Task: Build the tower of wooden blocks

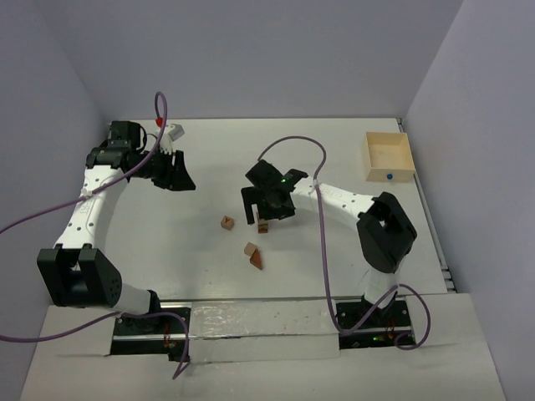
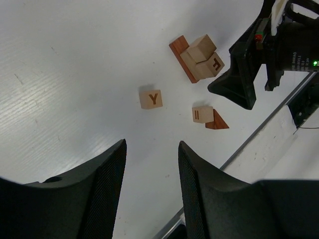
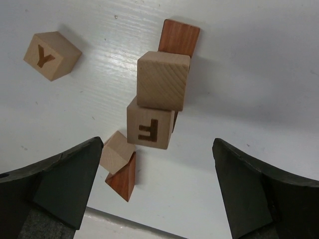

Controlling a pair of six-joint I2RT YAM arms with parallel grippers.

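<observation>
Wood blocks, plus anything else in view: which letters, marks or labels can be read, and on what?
"Y": loose tan cube.
"F": lower cube of the wood block tower.
"II", two bars: tan cube beside the reddish-brown wedge.
White print on the right arm's black housing: too small to read.

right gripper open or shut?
Open. The right gripper has its fingers wide apart, clear of the stacked wood blocks between them.
</observation>
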